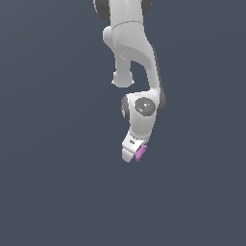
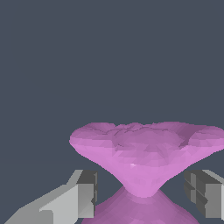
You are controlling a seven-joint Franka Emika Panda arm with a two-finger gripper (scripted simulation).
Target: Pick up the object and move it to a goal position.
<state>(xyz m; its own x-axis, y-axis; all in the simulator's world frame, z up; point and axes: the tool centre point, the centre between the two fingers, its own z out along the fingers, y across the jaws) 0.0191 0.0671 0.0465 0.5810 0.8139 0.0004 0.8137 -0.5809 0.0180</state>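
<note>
While only one arm point(image 1: 137, 72) shows in the exterior view, reaching down from the top edge over a plain dark grey-blue background, its white claw point(image 1: 130, 153) ends a little below the middle of the picture. One pink lump point(image 1: 141, 153) sits right at the tip of that claw, peeking out on the exterior view's right side of it, and it is smaller than the claw's white body. No second lump shows in either view.

From the wrist camera the same single lump point(image 2: 146, 153) fills much of the frame: a wide, bumpy, flared lobe narrowing to a pinched waist, with a second lobe widening again beyond the waist. Two grey fingers point(image 2: 85, 194) are in view, one on each side of the waist. They stand apart, and dark background shows between each pad and the pink waist, so neither pad touches the lump at the part that can be seen. Whether the fingers press on it somewhere out of sight cannot be told. The lump lies between the two fingers, roughly centred in the gap.
</note>
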